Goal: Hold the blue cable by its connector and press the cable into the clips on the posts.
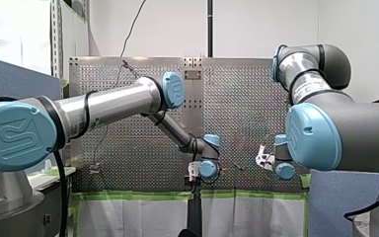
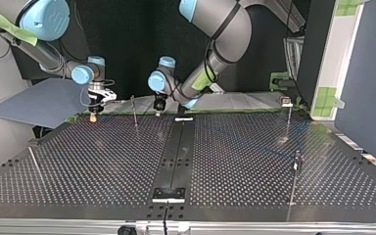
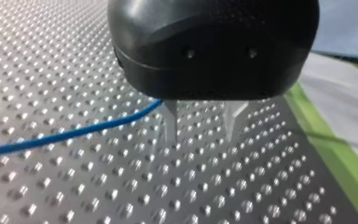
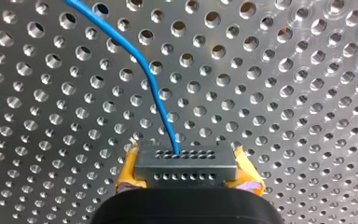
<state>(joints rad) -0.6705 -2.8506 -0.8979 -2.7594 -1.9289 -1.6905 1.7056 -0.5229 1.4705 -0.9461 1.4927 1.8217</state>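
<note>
My left gripper [image 1: 193, 171] hangs from an arm that reaches in from the front view's left, elbow bent and wrist turned down over the middle of the perforated table [image 2: 235, 161]. Its metal fingers [image 3: 170, 122] stand apart with nothing between them. To the right, my right gripper [image 1: 262, 159] sits low on a folded arm. Its yellow pads [image 4: 127, 175] are closed on the grey connector [image 4: 186, 164].

The wrist views show the blue cable [image 4: 140, 70], and the top view shows it faintly. In the front view I cannot make it out. The top view alone shows a thin post [image 2: 134, 110] upright between the two grippers at the far edge, and a second post [image 2: 289, 120] well off to the right.

The cable leaves the connector's face and runs ahead of my right gripper over the table, bending once. By my left gripper it lies long across the table and passes just beside one finger. I cannot tell whether it touches that finger.
</note>
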